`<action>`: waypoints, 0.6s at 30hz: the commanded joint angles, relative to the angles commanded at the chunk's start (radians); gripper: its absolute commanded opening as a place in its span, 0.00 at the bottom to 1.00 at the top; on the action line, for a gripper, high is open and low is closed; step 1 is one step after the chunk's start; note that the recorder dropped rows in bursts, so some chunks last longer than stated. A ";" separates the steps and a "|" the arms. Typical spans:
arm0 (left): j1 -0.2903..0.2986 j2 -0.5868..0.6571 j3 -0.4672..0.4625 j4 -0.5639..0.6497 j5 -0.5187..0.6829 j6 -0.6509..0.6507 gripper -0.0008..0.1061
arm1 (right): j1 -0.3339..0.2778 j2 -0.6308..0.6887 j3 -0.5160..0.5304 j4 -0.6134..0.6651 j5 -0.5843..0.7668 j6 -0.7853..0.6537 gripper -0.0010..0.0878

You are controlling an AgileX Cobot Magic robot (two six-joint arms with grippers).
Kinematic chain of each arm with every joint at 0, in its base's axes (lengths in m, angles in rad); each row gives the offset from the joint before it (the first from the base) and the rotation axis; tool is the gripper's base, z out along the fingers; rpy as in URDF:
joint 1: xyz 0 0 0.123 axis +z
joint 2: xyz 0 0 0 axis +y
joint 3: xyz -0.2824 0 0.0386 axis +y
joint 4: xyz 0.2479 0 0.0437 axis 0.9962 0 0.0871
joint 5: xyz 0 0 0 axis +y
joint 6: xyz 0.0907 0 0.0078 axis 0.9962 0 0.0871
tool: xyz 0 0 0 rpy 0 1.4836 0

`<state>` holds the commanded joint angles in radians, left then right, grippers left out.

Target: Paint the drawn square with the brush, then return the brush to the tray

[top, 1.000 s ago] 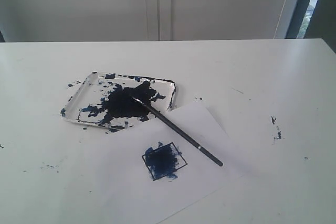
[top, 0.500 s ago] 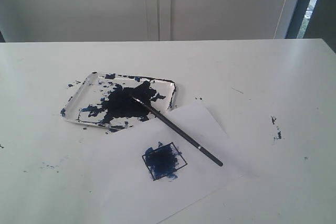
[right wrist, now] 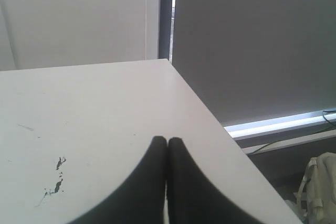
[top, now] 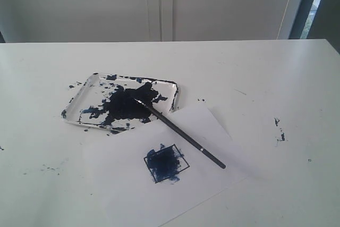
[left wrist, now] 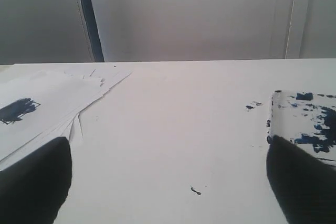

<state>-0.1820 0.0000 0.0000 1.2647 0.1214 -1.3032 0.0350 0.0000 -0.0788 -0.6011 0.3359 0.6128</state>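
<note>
The brush (top: 178,132) lies at a slant with its bristle tip in the dark blotch of the tray (top: 79,97) and its handle out over the white paper (top: 133,195). On that paper the drawn square (top: 166,163) is smeared with dark blue paint. Neither gripper shows in the exterior view. My left gripper (left wrist: 167,145) is open and empty over bare table, and a corner of the tray (left wrist: 302,111) lies by one finger. Empty as well, my right gripper (right wrist: 167,140) is shut with its fingers pressed together, near the table's right edge.
A stack of paper sheets (left wrist: 58,90) with a blue smear (left wrist: 18,109) on top lies beside the left gripper. Paint specks (top: 279,128) mark the table on the right. They show again as paint specks (right wrist: 58,174) near the right gripper. The table edge (right wrist: 210,114) runs close by.
</note>
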 joint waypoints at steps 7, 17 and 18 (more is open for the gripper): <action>0.000 0.000 0.000 0.000 -0.002 0.000 0.99 | 0.000 0.000 0.000 0.000 0.000 0.000 0.01; 0.000 0.000 0.000 0.000 0.016 0.000 0.99 | 0.000 0.000 0.000 0.000 0.000 0.000 0.01; 0.000 0.000 0.000 0.000 0.035 0.000 0.99 | 0.000 0.000 0.000 0.000 0.000 0.000 0.01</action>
<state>-0.1820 0.0000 0.0000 1.2647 0.1568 -1.3032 0.0350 0.0000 -0.0788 -0.6011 0.3359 0.6128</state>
